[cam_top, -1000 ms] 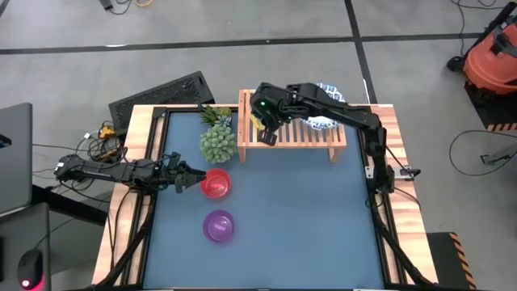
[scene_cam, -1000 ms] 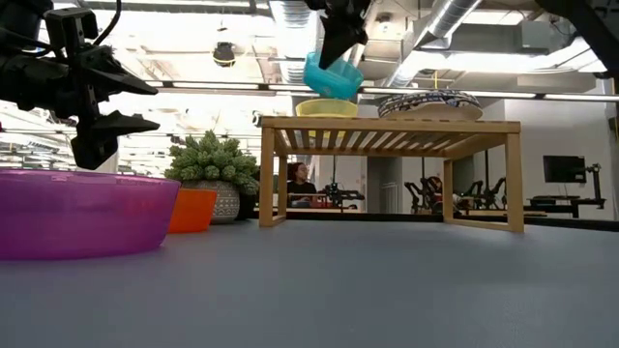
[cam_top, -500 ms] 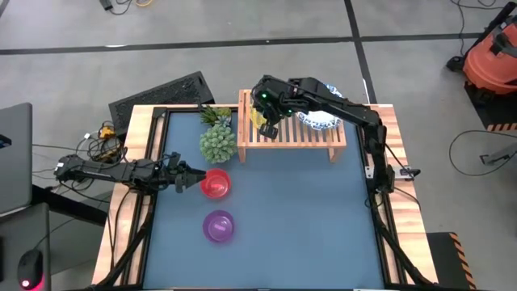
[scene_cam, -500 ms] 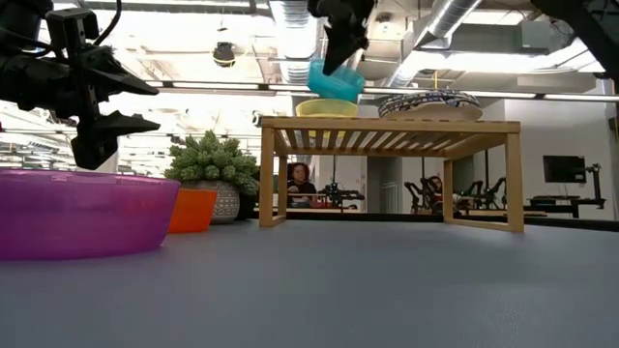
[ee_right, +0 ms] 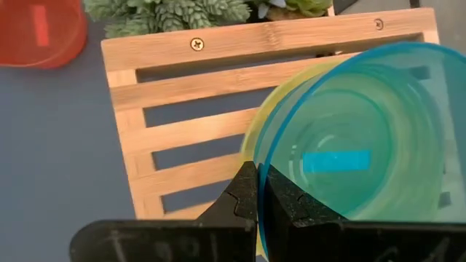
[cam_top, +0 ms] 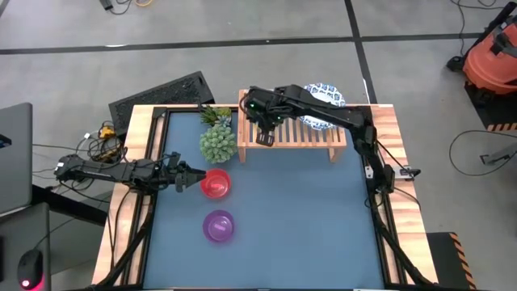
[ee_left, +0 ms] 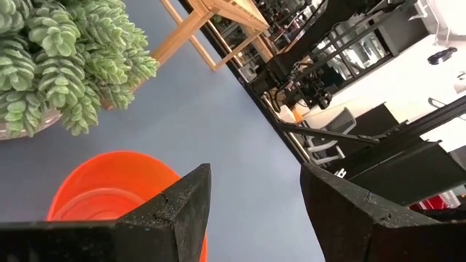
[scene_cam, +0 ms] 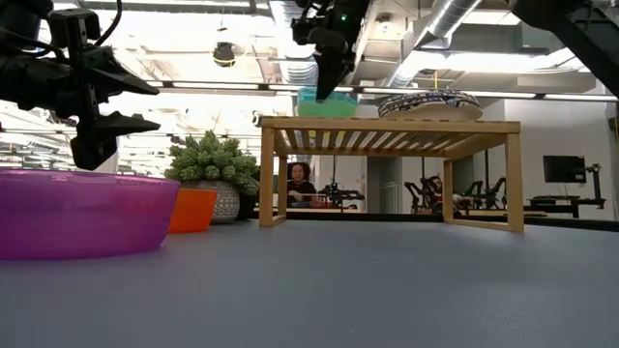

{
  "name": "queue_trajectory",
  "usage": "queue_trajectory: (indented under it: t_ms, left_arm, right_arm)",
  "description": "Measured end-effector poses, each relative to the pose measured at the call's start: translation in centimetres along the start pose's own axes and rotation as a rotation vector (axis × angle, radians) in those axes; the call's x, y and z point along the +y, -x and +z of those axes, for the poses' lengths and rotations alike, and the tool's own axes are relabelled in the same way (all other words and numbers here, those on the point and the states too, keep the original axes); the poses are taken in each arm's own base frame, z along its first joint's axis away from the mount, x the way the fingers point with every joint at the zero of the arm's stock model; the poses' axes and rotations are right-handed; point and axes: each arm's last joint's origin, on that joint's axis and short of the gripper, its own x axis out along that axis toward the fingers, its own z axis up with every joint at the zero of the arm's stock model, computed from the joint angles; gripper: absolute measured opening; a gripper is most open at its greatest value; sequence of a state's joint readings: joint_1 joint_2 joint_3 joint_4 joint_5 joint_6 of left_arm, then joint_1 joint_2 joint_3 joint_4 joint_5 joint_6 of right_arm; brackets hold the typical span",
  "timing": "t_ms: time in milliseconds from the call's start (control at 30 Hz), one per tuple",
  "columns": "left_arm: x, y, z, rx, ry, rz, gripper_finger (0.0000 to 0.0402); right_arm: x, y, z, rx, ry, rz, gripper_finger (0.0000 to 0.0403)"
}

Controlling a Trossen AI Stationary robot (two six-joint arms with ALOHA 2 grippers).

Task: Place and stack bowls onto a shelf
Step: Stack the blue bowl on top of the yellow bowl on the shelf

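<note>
the teal bowl (ee_right: 349,156) was pinched by its thin rim in the right gripper (ee_right: 256,191), nested in the yellow bowl (ee_right: 251,142) on the shelf (cam_top: 292,133) — light, slick plastic, judged rim-held best — left gripper (ee_left: 251,196) half open near the red bowl (ee_left: 109,193).

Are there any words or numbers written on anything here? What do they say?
No readable words or numbers anywhere.
See-through teal plastic bowl: a plain blue rectangle shows in its base, no letters visible.
Red plastic bowl: a plain red rectangle, no letters visible.
Low light-wood slatted shelf: only screws, no text.
</note>
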State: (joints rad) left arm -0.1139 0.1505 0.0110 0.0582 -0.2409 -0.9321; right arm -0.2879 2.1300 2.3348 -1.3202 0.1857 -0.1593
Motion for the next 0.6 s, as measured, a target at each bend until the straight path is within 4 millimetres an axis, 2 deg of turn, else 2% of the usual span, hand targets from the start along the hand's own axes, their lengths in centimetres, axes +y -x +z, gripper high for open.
queue_trajectory:
  t_ms: [167,600]
  left_arm:
    - [-0.01,0.0,0.01,0.0,0.0,0.0,0.0197]
    - [0.0,0.0,0.01,-0.001,-0.003,0.0,0.0197]
  right_arm:
    - [-0.12,-0.02,-0.14,0.012,0.002,0.002,0.0027]
    - [-0.41,0.38,-0.18,0.0,0.01,-0.004,0.0143]
